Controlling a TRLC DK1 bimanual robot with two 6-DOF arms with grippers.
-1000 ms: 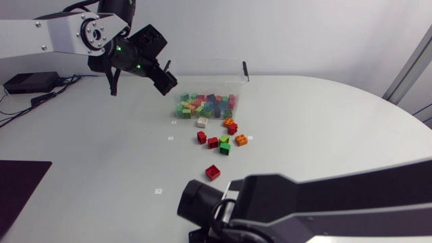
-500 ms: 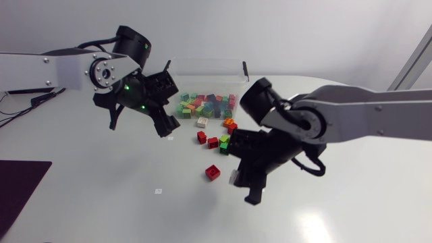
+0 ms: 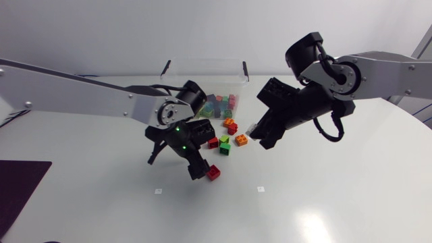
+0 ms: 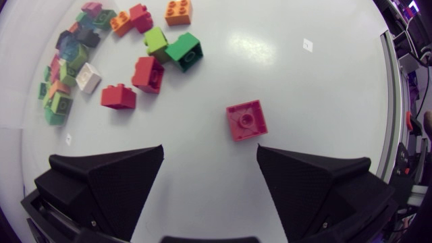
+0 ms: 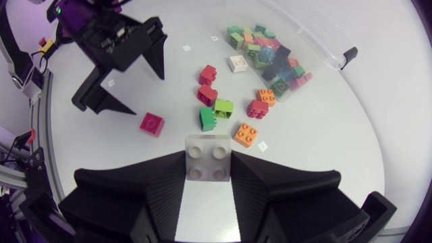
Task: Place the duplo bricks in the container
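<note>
Within the last second the left hand [image 4: 210,152] has dropped from beside the container [image 3: 202,67] to the lone red brick [image 3: 213,172], lower middle of the head view; its fingers stand apart, the brick on the bench [image 3: 337,196] just ahead of them, ungripped; the right hand [image 5: 208,165] has swung up, clamped on a white brick [image 5: 208,152], probably bound for the container; that clear tub, upper middle, holds a heap of mixed bricks [image 3: 219,102]; several loose bricks [image 3: 226,140] lie before it.
</note>
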